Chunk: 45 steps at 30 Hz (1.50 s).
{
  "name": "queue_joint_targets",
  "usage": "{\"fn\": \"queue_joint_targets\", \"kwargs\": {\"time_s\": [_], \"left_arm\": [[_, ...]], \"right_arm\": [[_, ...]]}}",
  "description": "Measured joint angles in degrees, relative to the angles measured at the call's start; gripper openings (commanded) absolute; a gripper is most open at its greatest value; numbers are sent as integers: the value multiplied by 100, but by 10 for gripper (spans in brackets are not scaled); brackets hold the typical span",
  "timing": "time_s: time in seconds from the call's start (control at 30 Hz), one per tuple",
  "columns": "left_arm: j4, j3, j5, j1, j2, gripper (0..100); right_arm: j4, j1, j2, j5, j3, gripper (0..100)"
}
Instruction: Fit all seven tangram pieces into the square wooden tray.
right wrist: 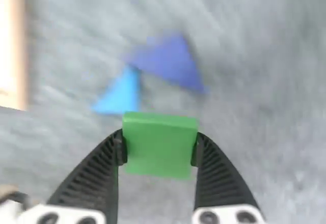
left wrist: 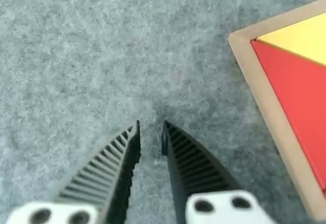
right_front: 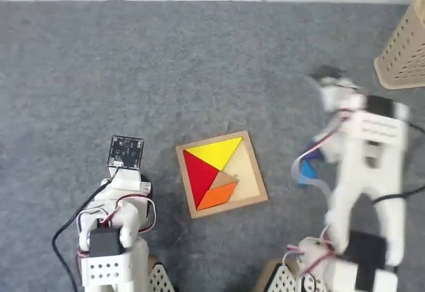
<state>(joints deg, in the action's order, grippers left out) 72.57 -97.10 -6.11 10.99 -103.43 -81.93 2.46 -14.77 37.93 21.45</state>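
The square wooden tray (right_front: 186, 182) sits mid-tabletop, turned a little askew, with a yellow triangle (right_front: 216, 152), a red triangle (right_front: 198, 172) and an orange piece (right_front: 218, 196) seated in it and bare wood showing along its 3 o'clock side. From where I stand, the worry is the green square wooden piece (right wrist: 159, 142). It is pinched by two opposite edges only, so it could swivel or drop. With the tray skewed and loose on the grey felt tabletop (right_front: 166, 73), a misaligned square might catch the rim, ride up on a seated piece or shove the tray. The jaws of the right arm (right_front: 365, 146), at the tray's 3 o'clock, are spread to the square's width and clamped on it, above a light blue triangle (right wrist: 118, 94) and a dark blue triangle (right wrist: 170, 61) lying on the felt. The jaws of the left arm (right_front: 116, 219), at the tray's 8 o'clock, stand a crack apart, holding nothing, near the tray's corner.
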Motion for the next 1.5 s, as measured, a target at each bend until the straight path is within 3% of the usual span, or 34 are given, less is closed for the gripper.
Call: {"fn": "queue_joint_targets", "kwargs": {"time_s": [0.2,0.37,0.67,0.8,1.07,1.27,1.5], "left_arm": [[0,0,0,0,0,71],[0,0,0,0,0,71],[0,0,0,0,0,71],[0,0,0,0,0,71],[0,0,0,0,0,71],[0,0,0,0,0,71],[0,0,0,0,0,71]], "right_arm": [[185,-2400,-9,-932,-9,9],[870,-3358,1002,-1187,-35,9],[1319,-3648,2303,-1240,-510,14],[1319,-3648,2620,-1257,-624,76],[1002,-3684,2690,-1257,-633,95],[668,-3947,2690,-1257,-738,209],[659,-4053,2690,-1248,-738,213]]}}
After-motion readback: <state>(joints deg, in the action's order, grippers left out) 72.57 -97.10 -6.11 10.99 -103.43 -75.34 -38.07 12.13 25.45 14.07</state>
